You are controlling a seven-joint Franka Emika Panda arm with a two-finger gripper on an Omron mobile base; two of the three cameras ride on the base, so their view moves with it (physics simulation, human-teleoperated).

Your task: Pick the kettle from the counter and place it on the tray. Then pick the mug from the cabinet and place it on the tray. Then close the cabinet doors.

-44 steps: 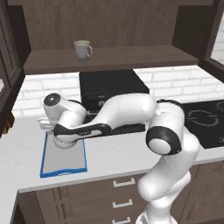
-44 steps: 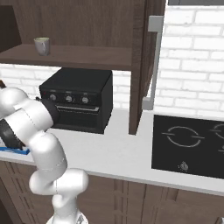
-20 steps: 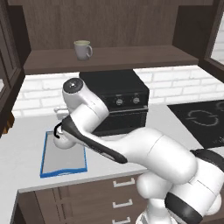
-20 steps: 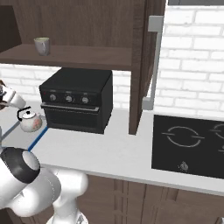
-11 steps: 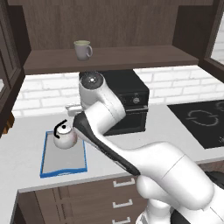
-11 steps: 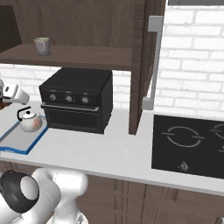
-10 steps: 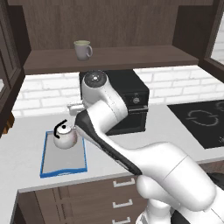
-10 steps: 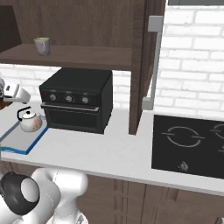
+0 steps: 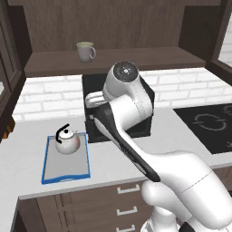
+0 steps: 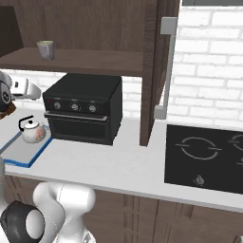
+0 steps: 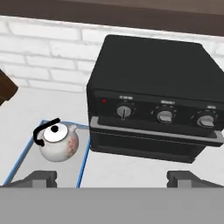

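— Where's the gripper (image 11: 111, 177) and what is it doing?
— Its jaws are spread wide with nothing between them. It hangs above the counter (image 9: 113, 158), looking down at the front of the black oven (image 11: 157, 105).

— And the kettle (image 11: 57, 140)?
— It stands upright on the tray (image 9: 65, 163), at the tray's far end, just left of the oven. The tray lies flat on the counter, its right rim close beside the oven's lower left corner.

— The mug (image 9: 86, 51)?
— On the cabinet (image 10: 90, 28) shelf, above the oven and a little to its left, handle turned right.

— Anything in the way?
— The oven sits under the shelf directly below the mug. In the right base view a cabinet door (image 10: 152, 71) stands open just right of the oven, its grey bar handle (image 10: 166, 69) facing out. A black cooktop (image 10: 204, 156) is set into the counter farther right, well apart from the oven.
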